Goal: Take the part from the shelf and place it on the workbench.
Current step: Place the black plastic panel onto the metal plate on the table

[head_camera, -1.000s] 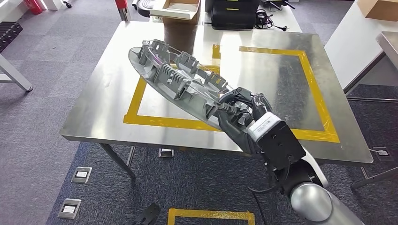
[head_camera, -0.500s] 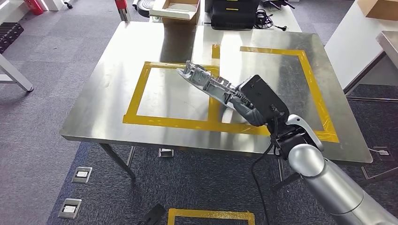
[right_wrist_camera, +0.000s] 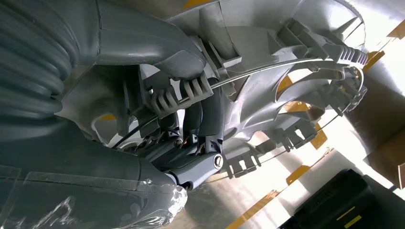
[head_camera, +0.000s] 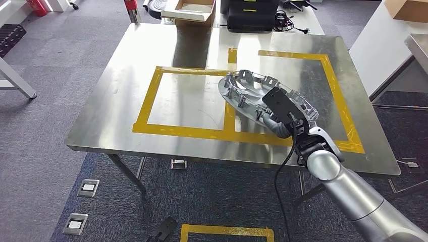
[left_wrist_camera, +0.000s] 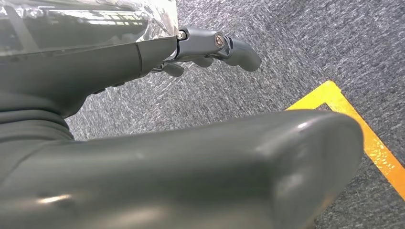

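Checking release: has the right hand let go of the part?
No, the right hand grips the part, fingers hooked through its ribs.

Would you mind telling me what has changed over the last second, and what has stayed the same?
The right hand has carried the part forward and down from above the table's near left area to low over the tape between the two yellow frames, turning it flatter. It still grips the part. The table and the boxes behind it have not moved.

The left hand hangs over grey carpet, holding nothing. Its thick thumb lies across the foreground, darker fingers curling beyond. Yellow floor tape runs nearby
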Available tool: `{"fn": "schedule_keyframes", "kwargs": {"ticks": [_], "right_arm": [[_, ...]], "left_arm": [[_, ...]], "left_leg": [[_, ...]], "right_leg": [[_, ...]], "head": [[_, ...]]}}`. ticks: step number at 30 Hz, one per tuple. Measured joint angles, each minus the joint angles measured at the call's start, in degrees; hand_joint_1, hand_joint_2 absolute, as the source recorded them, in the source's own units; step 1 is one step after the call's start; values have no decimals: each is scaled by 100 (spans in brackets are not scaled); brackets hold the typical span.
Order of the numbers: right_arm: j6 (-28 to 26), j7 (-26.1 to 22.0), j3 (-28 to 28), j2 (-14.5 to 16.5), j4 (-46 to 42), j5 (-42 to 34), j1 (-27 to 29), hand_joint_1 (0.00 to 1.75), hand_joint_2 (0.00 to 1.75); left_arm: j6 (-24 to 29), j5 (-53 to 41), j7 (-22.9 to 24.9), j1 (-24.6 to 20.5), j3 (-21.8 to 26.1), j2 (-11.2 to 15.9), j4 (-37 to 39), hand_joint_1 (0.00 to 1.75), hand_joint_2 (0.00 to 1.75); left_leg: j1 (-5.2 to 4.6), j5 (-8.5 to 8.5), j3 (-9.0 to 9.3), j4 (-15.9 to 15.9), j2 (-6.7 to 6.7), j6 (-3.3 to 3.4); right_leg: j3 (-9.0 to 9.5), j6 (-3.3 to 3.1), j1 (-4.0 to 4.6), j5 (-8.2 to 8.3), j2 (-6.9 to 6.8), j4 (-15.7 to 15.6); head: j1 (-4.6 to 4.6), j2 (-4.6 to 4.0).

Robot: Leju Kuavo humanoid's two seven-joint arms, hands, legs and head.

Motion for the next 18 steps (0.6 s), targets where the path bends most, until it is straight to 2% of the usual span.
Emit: {"fn": "schedule_keyframes", "kwargs": {"ticks": [18], "right_arm": [[12,-37,-2,108,326,50,-69,175,175]], "left_arm": [[-61,-45,-19,-2,120,-1,16,0,175]], "left_leg": [[0,0,1,-1,0,0]], "right_leg": [[0,0,0,0,0,1]], "head": [[0,0]]}}
